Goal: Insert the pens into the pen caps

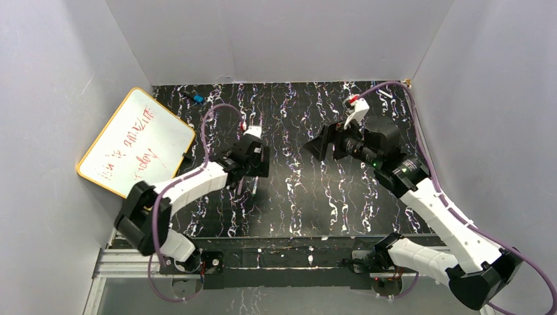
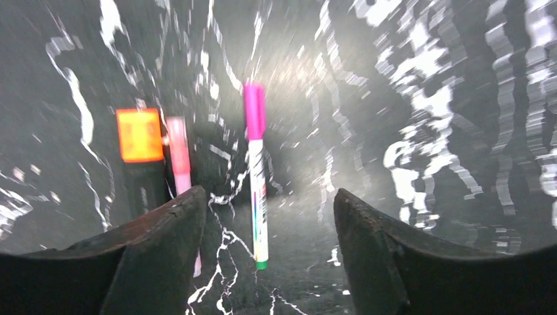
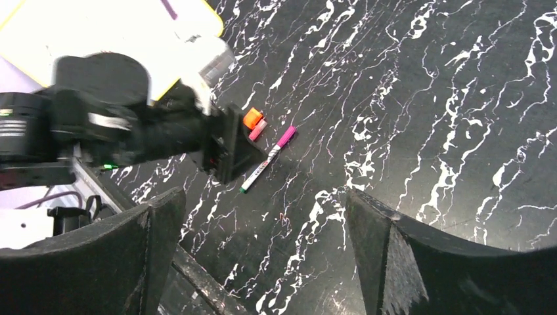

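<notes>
A white pen [image 2: 257, 197] with a magenta-purple cap [image 2: 254, 110] on its far end lies on the black marbled table, between my left gripper's open fingers and nearer the left one. Left of it lie a pink pen [image 2: 177, 154], partly behind the left finger [image 2: 164, 249], and an orange cap [image 2: 138, 134] on a dark stick. My left gripper [image 2: 269, 197] is open, empty and low over them. In the right wrist view the white pen [image 3: 263, 164], the orange cap [image 3: 252, 118] and the pink end [image 3: 257, 130] show beside the left gripper [image 3: 220, 141]. My right gripper [image 3: 263, 197] is open, empty and high above the table.
A yellow-framed whiteboard [image 1: 134, 141] with red writing lies at the left of the table. A small blue and black item [image 1: 196, 98] lies near the back wall. Grey walls close in three sides. In the top view the left gripper [image 1: 253, 164] is left of centre and the right gripper [image 1: 318, 146] is mid-table.
</notes>
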You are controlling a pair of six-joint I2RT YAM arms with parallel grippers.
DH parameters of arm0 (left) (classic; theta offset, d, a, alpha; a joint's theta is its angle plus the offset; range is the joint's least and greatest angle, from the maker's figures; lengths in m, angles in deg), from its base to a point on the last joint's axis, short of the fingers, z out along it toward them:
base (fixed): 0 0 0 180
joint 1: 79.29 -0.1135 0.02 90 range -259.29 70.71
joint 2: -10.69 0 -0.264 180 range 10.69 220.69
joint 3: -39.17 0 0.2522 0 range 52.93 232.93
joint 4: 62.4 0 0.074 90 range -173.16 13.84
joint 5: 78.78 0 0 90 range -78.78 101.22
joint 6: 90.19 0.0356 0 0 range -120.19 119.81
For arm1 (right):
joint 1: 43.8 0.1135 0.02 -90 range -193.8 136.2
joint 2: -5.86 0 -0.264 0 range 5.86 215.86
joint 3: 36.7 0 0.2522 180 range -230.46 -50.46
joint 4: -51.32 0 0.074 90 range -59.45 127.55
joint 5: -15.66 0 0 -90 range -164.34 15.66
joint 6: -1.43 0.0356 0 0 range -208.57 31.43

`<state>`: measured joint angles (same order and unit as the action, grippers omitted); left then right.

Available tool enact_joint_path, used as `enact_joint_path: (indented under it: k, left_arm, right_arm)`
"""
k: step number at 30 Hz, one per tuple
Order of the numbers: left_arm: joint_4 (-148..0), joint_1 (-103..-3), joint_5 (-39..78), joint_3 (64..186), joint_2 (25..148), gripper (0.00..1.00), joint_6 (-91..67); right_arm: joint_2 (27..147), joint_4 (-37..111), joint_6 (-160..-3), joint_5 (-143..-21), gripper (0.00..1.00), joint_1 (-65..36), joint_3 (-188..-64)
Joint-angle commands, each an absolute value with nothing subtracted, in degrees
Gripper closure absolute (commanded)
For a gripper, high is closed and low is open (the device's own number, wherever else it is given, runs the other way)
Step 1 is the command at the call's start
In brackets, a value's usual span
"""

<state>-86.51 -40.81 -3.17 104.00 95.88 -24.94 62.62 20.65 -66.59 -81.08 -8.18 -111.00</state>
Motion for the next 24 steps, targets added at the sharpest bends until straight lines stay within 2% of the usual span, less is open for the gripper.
enact_joint_path:
  k: [1,2,4,8,10,17,24]
  left_arm:
    - [-85.48,-40.75,-3.92,111.76,84.18,0.07,-15.0]
    - [-84.87,-40.97,-3.26,112.58,82.17,0.02,-12.78]
    - [-84.18,-44.05,0.98,113.25,78.54,0.02,-9.42]
    - [-83.19,-64.54,19.32,113.36,75.68,0.02,-11.33]
    - [-84.08,-68.95,21.82,114.42,75.07,0.02,-10.33]
    - [-82.64,-69.18,21.53,113.64,72.17,0.02,-11.06]
    - [-80.29,-69.18,22.05,111.68,71.15,0.02,-13.18]
  right_arm:
    - [64.49,15.71,-66.91,-78.29,0.01,-9.6,-116.65]
    - [66.24,13.38,-66.93,-79.43,0.01,-10.58,-117.9]
    - [69.76,10.09,-66.98,-84.82,0.01,-14.16,-119.57]
    - [71.06,16.54,-62.86,-101.56,0.01,-26.34,-114.83]
    - [71.22,20.11,-60.55,-106.3,0.01,-31.65,-112.86]
    - [69.84,16.92,-65.37,-93.76,0.01,-32.46,-117.16]
    - [68.44,17.37,-64.59,-91.85,0.01,-32.46,-114.75]
